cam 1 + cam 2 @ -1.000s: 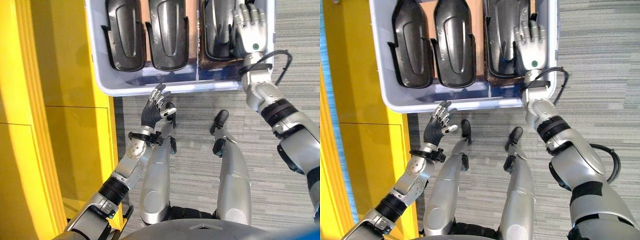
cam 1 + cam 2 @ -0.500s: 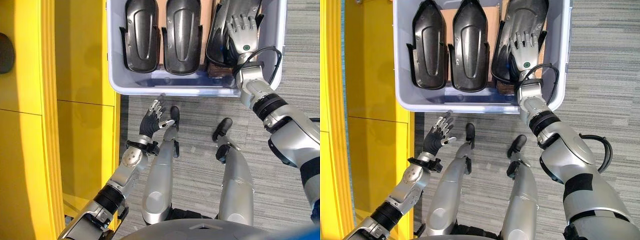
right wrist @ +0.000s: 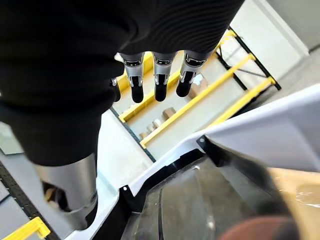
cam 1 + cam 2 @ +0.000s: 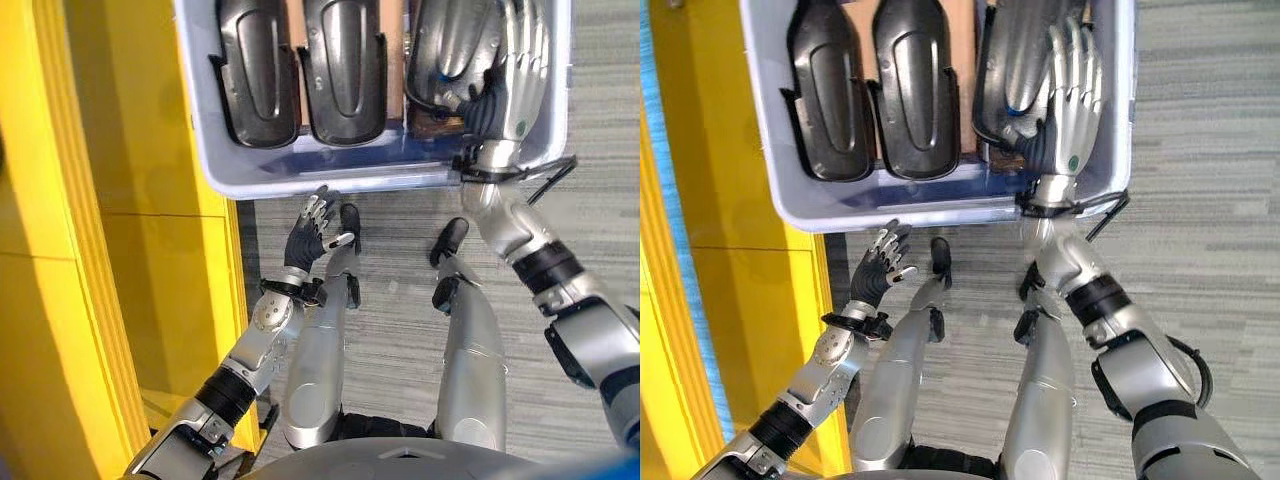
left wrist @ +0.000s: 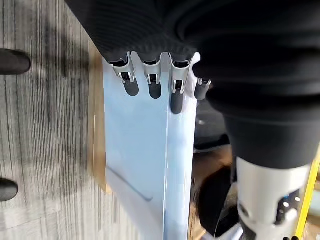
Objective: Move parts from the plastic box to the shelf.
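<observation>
Pale blue-grey plastic box (image 4: 300, 178) on a light wooden stand above grey carpet floor (image 4: 590, 120), its far end cut off by the upper edge of the head views. Contents: three black moulded parts lying lengthwise side by side. Left part (image 4: 258, 70) and middle part (image 4: 345, 68) sit flat on a brown cardboard liner (image 4: 294, 20); their far ends are cut off. Right part (image 4: 452, 50) lies in the box's right end, tilted, its near end partly covered by the right hand (image 4: 512, 75). That hand reaches over the box's near right corner, fingers (image 4: 1080, 70) straight and spread along the part's right side, thumb against its near end; whether it actually bears on the part cannot be told. The right wrist view shows straight fingers in the air above the dark part (image 3: 200, 205) and the box rim (image 3: 280, 135), with yellow shelf rails (image 3: 210, 95) blurred beyond. Left hand (image 4: 306, 240) hovers just short of the box's near wall, fingers relaxed and slightly apart, holding nothing. Yellow shelf unit (image 4: 130, 250) stands to the left of the box, its shelves not discernible.
</observation>
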You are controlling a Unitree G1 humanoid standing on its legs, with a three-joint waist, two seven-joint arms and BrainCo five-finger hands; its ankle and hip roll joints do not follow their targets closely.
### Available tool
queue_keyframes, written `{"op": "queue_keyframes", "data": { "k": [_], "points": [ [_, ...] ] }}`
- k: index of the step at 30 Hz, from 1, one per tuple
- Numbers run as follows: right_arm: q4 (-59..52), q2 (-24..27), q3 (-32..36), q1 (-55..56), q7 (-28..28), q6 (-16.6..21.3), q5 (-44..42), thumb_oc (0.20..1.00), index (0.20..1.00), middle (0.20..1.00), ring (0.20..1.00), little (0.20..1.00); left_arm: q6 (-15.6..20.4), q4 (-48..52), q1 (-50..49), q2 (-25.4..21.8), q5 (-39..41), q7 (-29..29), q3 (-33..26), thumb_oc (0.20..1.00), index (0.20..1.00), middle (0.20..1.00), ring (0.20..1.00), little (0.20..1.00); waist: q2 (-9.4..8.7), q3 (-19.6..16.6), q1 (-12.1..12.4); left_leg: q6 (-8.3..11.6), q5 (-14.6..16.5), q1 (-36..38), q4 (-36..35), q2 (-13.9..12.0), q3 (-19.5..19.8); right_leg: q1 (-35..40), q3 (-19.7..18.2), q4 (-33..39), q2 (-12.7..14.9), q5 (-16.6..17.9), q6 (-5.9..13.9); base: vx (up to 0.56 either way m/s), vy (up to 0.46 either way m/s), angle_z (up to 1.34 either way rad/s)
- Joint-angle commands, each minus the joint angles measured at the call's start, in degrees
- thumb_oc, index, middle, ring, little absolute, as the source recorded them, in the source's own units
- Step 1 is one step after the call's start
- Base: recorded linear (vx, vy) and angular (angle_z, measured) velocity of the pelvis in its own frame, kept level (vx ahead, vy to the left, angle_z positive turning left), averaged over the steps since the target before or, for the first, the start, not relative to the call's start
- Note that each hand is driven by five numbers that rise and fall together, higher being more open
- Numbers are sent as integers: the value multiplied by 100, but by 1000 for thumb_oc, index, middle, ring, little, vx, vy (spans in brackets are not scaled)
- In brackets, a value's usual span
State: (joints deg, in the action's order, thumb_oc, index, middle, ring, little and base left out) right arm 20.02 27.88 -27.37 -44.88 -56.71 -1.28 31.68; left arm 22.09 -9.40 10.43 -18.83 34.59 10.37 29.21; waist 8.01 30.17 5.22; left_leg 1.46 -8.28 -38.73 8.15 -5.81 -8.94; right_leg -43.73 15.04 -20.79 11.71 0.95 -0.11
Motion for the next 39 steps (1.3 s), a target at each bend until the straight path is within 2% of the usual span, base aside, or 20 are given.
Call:
{"op": "queue_keyframes", "data": {
  "k": [1, 4, 7, 11, 14, 16, 17, 21, 25, 33, 39],
  "points": [
    [-228, -36, 152, -416, -46, 464, 309, 1000, 1000, 1000, 1000, 1000, 604, 420, -121, -61, 1, 145, 200, 1000, 1000, 1000, 1000, 1000, -9, -37, 63, 195, -14, -40, -16, -83, 221, 294, -344, 75, -108, -5, 409, -3, 59, -13],
    [-831, -221, 222, 18, 346, 404, -216, 1000, 1000, 1000, 1000, 1000, 710, 350, -146, 17, -49, 304, 206, 1000, 1000, 1000, 1000, 1000, -47, -37, -82, 216, -6, -10, -33, -106, 161, 273, -449, 96, -146, -7, 400, 1, 62, -7],
    [-998, -378, 175, 236, 519, 340, -283, 1000, 1000, 1000, 1000, 1000, 773, 314, -161, 83, -111, 431, 205, 1000, 1000, 1000, 1000, 1000, -62, -37, -148, 224, -3, -10, -37, -117, 118, 242, -508, 103, -167, -4, 392, -1, 43, -13],
    [-936, -652, 79, 574, 833, 176, -1447, 1000, 1000, 1000, 1000, 1000, 795, 302, -175, 157, -180, 532, 186, 1000, 1000, 1000, 1000, 1000, -68, -37, -215, 233, -6, -35, -33, -128, 76, 200, -571, 125, -182, 7, 367, -5, 27, -10],
    [-545, -948, 219, 697, 659, 515, -2079, 1000, 1000, 1000, 1000, 1000, 722, 279, -107, 191, -314, 574, 180, 1000, 1000, 1000, 1000, 1000, -69, -37, -204, 217, -15, -75, -58, -131, 78, 159, -568, 110, -203, 11, 346, -15, -23, -6],
    [-288, -1128, 346, 744, 1081, 592, -3164, 1000, 1000, 1000, 1000, 1000, 634, 302, -37, 239, -375, 679, 160, 1000, 1000, 1000, 1000, 1000, -68, -37, -199, 221, -27, -96, -78, -114, 82, 148, -564, 121, -218, 10, 333, 0, 0, 0],
    [-249, -1151, 337, 762, 1087, 608, -3296, 1000, 1000, 1000, 1000, 1000, 626, 296, -22, 237, -375, 686, 152, 1000, 1000, 1000, 1000, 1000, -70, -37, -199, 219, -30, -105, -80, -112, 81, 131, -565, 113, -220, 16, 334, 0, 0, 0],
    [-4, -1200, 479, 739, 1118, 815, -3507, 1000, 1000, 1000, 1000, 1000, 489, 382, 35, 218, -390, 728, 143, 1000, 1000, 1000, 1000, 1000, -54, -37, -171, 214, -32, -160, -48, -102, 105, 90, -551, 59, -209, 4, 325, 0, 0, 0],
    [64, -1181, 580, 524, 1167, 754, -3391, 1000, 1000, 1000, 1000, 1000, 383, 416, 63, 225, -460, 728, 128, 1000, 1000, 1000, 1000, 1000, -33, -37, -116, 207, -35, -154, -32, -92, 139, 112, -519, 25, -187, -10, 324, 0, 0, 0],
    [230, -1048, 789, 79, 1267, 168, -3770, 1000, 1000, 1000, 1000, 1000, 205, 554, 66, 160, -365, 646, 104, 1000, 1000, 1000, 1000, 1000, -9, -37, -18, 207, -4, -93, 18, -57, 188, 188, -469, -32, -152, -41, 319, 2, 2, 1],
    [750, -1003, 1069, -249, 1150, 35, -4325, 1000, 1000, 1000, 1000, 1000, 53, 661, 101, 110, -293, 627, 127, 1000, 1000, 1000, 1000, 1000, 37, -37, 84, 197, 32, -67, 59, -25, 229, 232, -415, -102, -107, -87, 325, 18, 14, 6]
  ]
}}
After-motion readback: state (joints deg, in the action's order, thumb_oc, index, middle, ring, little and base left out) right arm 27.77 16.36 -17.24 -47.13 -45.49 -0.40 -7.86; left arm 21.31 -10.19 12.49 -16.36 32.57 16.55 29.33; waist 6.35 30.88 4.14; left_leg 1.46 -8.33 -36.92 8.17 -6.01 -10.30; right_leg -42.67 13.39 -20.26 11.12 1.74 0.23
